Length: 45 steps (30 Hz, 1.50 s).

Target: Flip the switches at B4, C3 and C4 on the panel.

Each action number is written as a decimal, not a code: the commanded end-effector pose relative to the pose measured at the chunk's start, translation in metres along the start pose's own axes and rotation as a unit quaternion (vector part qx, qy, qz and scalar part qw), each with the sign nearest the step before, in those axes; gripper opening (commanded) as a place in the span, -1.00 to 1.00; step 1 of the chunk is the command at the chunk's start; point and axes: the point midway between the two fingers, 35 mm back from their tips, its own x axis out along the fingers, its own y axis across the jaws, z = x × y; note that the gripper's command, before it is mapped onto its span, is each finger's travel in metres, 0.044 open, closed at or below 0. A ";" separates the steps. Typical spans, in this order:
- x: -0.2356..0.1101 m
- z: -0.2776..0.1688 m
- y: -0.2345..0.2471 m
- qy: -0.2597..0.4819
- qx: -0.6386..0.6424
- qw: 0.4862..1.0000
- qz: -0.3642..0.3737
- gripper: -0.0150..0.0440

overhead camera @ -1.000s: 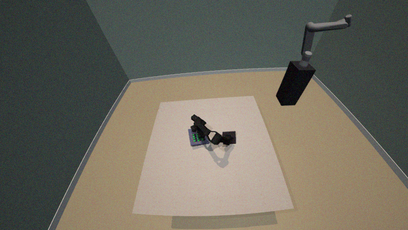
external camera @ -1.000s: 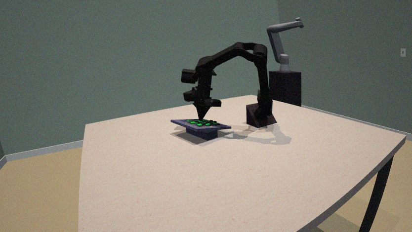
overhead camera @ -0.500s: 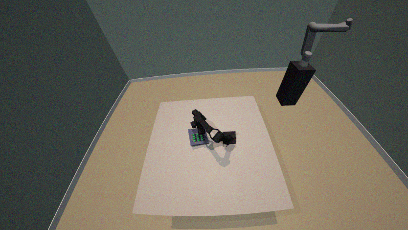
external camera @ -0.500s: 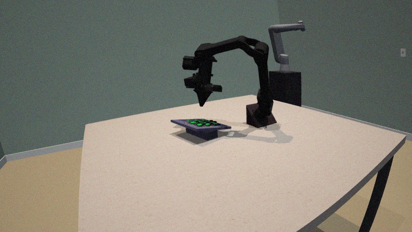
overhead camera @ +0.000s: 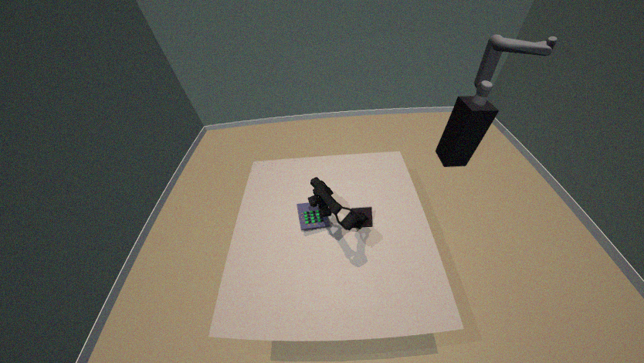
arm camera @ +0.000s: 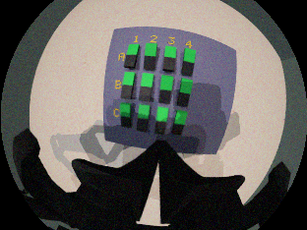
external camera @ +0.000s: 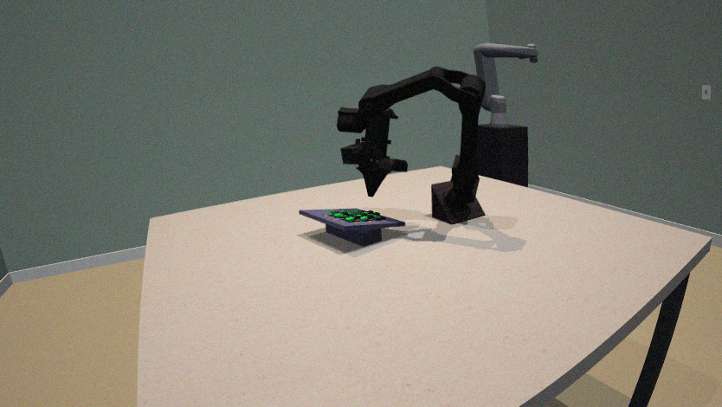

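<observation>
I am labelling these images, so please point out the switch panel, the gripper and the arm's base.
switch panel point(external camera: 389, 222), exterior view, near right edge of its top plate
gripper point(external camera: 372, 190), exterior view, closed tip
arm's base point(external camera: 438, 194), exterior view, front upper corner

Twelve switches point(arm camera: 148, 84), one panel point(arm camera: 213, 70)

You see a pale surface point(external camera: 353, 313) on dark legs point(external camera: 659, 348) over a tan floor point(overhead camera: 518, 252). Behind it, a black pedestal point(external camera: 505, 151) carries a grey bracket arm point(external camera: 497, 50). A small wall plate point(external camera: 705, 92) sits on the grey-green wall point(external camera: 151, 100).
</observation>
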 end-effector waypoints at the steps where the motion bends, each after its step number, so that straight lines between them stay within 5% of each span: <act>1: 0.011 -0.001 0.002 -0.007 0.001 1.000 0.001 -0.49; 45: 0.036 -0.001 0.002 -0.008 0.000 1.000 0.002 -0.49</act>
